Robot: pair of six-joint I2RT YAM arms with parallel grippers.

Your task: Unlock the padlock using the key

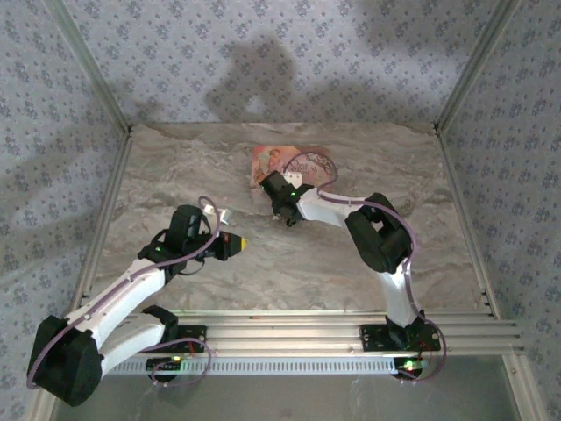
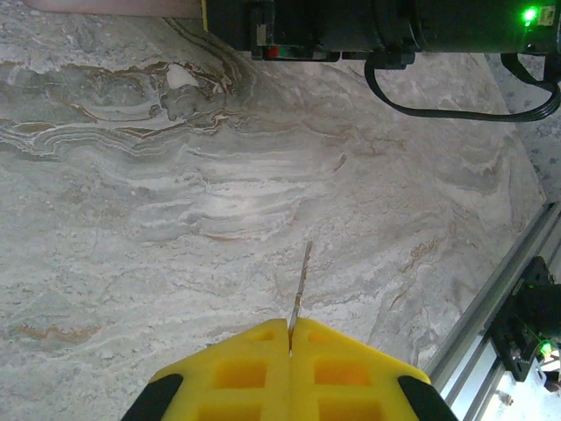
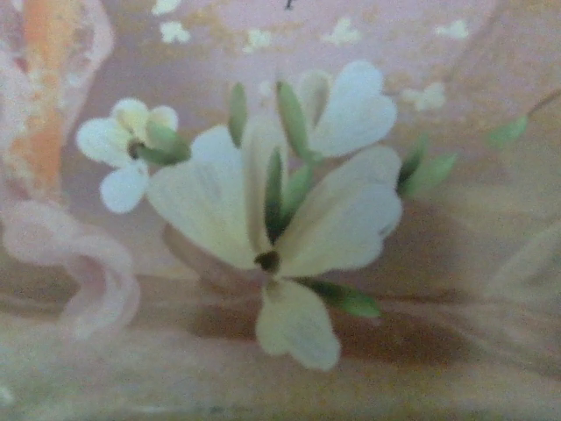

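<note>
Key [image 2: 300, 285]: thin metal blade sticks out from the seam between the left gripper's [image 2: 290, 324] two yellow fingers [image 2: 241, 375], tip pointing away over the marble table [image 2: 175, 219]; head hidden between the pads. Left claw pressed fully together, pinching the blade, no gap visible. From above, left gripper [image 1: 237, 245] sits left of table centre, yellow tip pointing right, well apart from the pink box [image 1: 272, 160]. Right gripper [image 1: 287, 217] lies just at the box's near edge, toward the back middle of the table [image 1: 351, 263]; how far its claw is open, cannot tell, and no hold can be made out. Right wrist camera sits very close on the box [image 3: 456, 289]: blurred pale flowers, green leaves, pink ground. Aluminium rail [image 2: 491, 298] runs along the table edge at lower right of the left wrist view.
</note>
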